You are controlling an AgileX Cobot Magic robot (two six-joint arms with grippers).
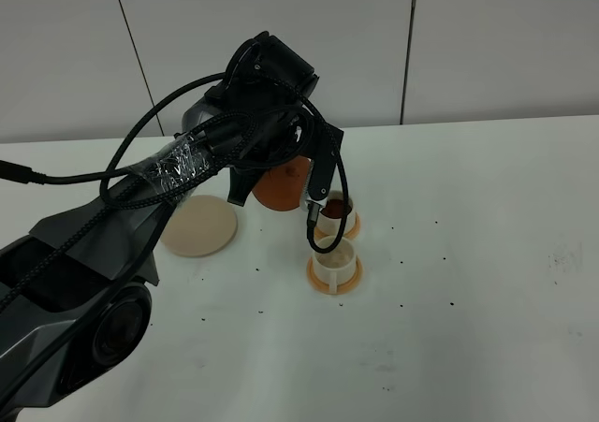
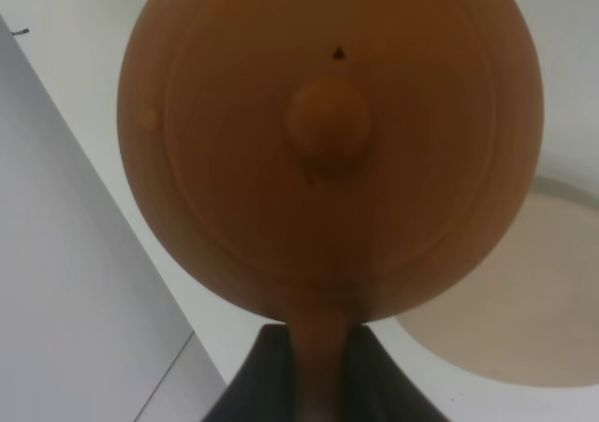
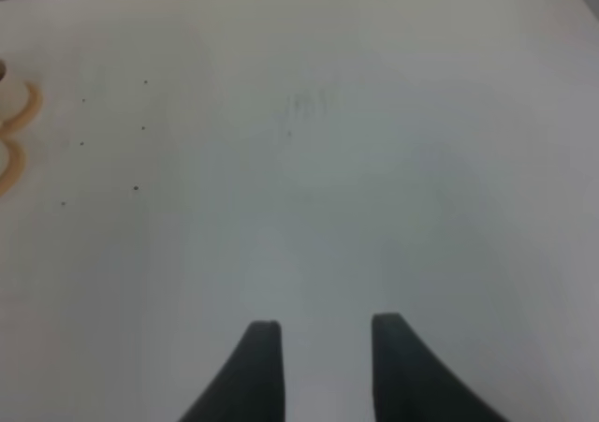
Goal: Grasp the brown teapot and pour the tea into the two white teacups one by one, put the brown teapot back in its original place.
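Note:
The brown teapot (image 1: 281, 186) hangs above the table just left of the far white teacup (image 1: 335, 218), which holds dark tea (image 1: 336, 207). My left gripper (image 2: 318, 347) is shut on the teapot's loop handle (image 2: 323, 371); the left wrist view looks down on the lid and its knob (image 2: 328, 127). The near white teacup (image 1: 334, 258) looks pale inside and stands on an orange coaster (image 1: 334, 283). The cream disc (image 1: 198, 225) lies bare to the left of the teapot. My right gripper (image 3: 323, 333) is open over bare table, out of the exterior view.
The left arm and its cables (image 1: 187, 160) cover much of the teapot from above. Small dark specks (image 1: 401, 254) dot the white table to the right of the cups. Orange coaster edges (image 3: 23, 123) show in the right wrist view.

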